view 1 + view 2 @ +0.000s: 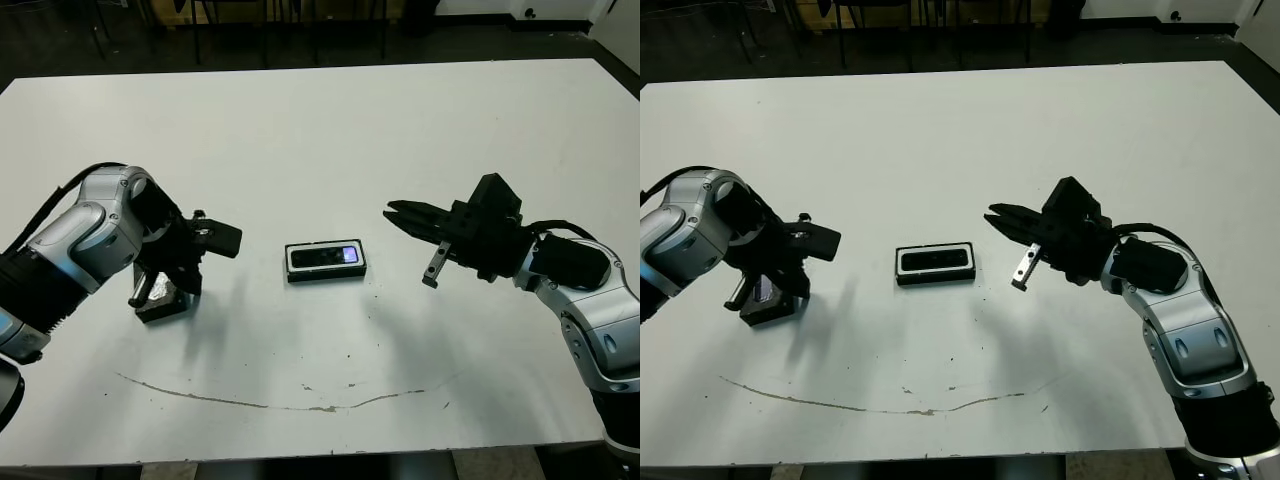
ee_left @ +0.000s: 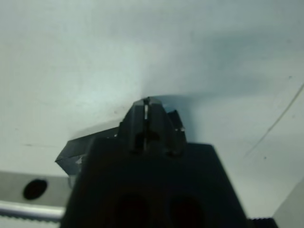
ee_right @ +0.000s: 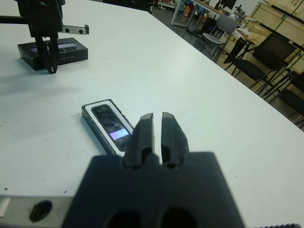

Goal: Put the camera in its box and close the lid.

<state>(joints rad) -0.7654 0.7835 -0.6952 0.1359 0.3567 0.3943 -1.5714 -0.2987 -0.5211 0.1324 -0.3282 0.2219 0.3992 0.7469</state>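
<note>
The lid, a flat black rectangle with a shiny silvery panel, lies at the table's left, directly under the left gripper, whose two black fingers are pinched together at its edge with no grasp visible. The small white-lined black box sits mid-table to the right of the lid, long axis running left to right, with the slim black camera already lying in it. The right gripper, fingers nearly together and empty, hovers right of the box, so covering it looks like the left arm's job.
</note>
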